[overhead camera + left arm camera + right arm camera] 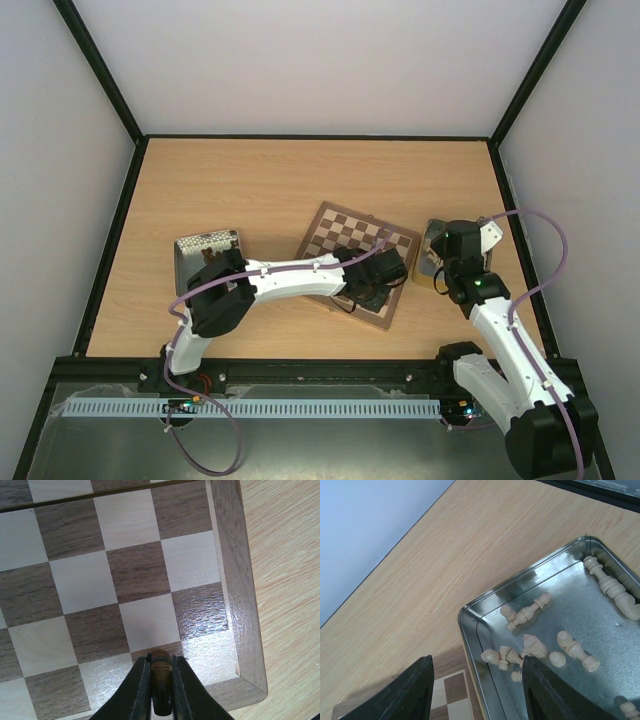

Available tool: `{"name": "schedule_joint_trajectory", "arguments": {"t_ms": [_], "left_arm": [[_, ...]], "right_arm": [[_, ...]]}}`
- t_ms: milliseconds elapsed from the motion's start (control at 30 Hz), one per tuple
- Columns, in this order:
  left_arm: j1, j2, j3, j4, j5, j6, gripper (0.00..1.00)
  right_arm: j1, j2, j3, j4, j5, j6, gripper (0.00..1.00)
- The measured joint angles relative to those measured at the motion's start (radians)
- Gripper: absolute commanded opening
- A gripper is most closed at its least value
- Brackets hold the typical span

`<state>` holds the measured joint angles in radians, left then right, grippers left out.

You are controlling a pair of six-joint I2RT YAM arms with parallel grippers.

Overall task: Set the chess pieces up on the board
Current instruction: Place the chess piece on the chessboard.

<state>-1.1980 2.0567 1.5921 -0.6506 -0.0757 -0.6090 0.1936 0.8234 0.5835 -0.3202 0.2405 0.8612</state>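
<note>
**Top view.** The board (345, 232) lies on the table (250, 180), right of centre. It is turned a little clockwise, with one corner pointing toward 5 o'clock. The left arm reaches in from 8 o'clock, and the left gripper (372, 285) hangs over the board's near part. What it carries cannot be made out from here. The right gripper (443, 262) is over a metal tray (431, 233) just beside the board's 3 o'clock corner. A grey tray (205, 246) sits apart on the board's 9 o'clock side, partly under the left arm.

**Left wrist view.**
- The jaws stand narrow, clamped on a dark chess piece (161, 680).
- Its long axis runs from 6 to 12 o'clock, in line with the fingers. The rounded end points to 12 and the lower part is hidden between the fingers.
- It is above the dark square next to the cream corner square, near the rim at 4 o'clock.
- Whether it touches the wood cannot be told.

**Right wrist view.**
- The fingers (422, 690) stand wide apart with nothing between them.
- The metal tray fills the 3 to 5 o'clock part of the view.
- Pale chess pieces (527, 611) lie in it on their sides, with their axes scattered. One runs from 8 to 2 o'clock, and a tall one by the far wall runs from 11 to 5.
- A corner of the board shows at 6 o'clock, just beside the tray's edge.
</note>
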Motion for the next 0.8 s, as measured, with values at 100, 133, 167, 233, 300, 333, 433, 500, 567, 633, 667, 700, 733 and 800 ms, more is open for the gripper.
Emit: {"name": "schedule_joint_trajectory", "arguments": {"t_ms": [100, 133, 167, 233, 300, 333, 433, 500, 567, 633, 667, 700, 733, 800], "left_arm": [[-0.002, 0.0, 0.0, -0.003, -0.004, -0.002, 0.09], [-0.003, 0.0, 0.0, -0.006, -0.005, -0.002, 0.09], [-0.004, 0.0, 0.0, -0.006, -0.006, -0.002, 0.1], [-0.004, 0.0, 0.0, -0.007, -0.006, -0.001, 0.12], [-0.004, -0.001, 0.0, -0.007, -0.006, 0.001, 0.12], [-0.004, -0.001, 0.0, -0.008, -0.003, 0.001, 0.13], [-0.004, -0.001, 0.003, -0.017, 0.003, 0.005, 0.15], [-0.005, -0.001, 0.005, -0.025, 0.008, 0.007, 0.17], [-0.005, -0.001, 0.006, -0.033, 0.008, 0.008, 0.2], [-0.006, -0.001, 0.008, -0.041, 0.009, 0.011, 0.25], [-0.006, -0.001, 0.01, -0.044, 0.013, 0.011, 0.27], [-0.006, -0.001, 0.012, -0.045, 0.016, 0.013, 0.29], [-0.006, -0.001, 0.013, -0.045, 0.019, 0.013, 0.3], [-0.006, -0.001, 0.014, -0.044, 0.024, 0.016, 0.33]], "right_arm": [[0.0, 0.0, -0.003, 0.006, -0.005, 0.0, 0.48], [0.0, 0.0, -0.004, 0.009, -0.007, 0.0, 0.48], [0.0, 0.0, -0.004, 0.011, -0.008, 0.0, 0.48], [0.0, 0.0, -0.004, 0.015, -0.013, 0.0, 0.48], [0.0, 0.0, -0.004, 0.017, -0.015, 0.0, 0.48], [0.0, 0.0, -0.004, 0.018, -0.016, 0.0, 0.48], [0.0, 0.0, -0.004, 0.019, -0.019, 0.0, 0.48], [0.0, 0.0, -0.004, 0.019, -0.021, 0.0, 0.48], [0.0, 0.0, -0.004, 0.019, -0.022, 0.0, 0.48], [0.0, 0.002, -0.005, 0.019, -0.024, 0.0, 0.48], [0.0, 0.002, -0.005, 0.02, -0.025, 0.0, 0.49], [0.0, 0.002, -0.005, 0.02, -0.026, 0.0, 0.49], [0.0, 0.002, -0.005, 0.02, -0.026, 0.0, 0.49], [0.0, 0.002, -0.005, 0.022, -0.027, 0.0, 0.49]]}}
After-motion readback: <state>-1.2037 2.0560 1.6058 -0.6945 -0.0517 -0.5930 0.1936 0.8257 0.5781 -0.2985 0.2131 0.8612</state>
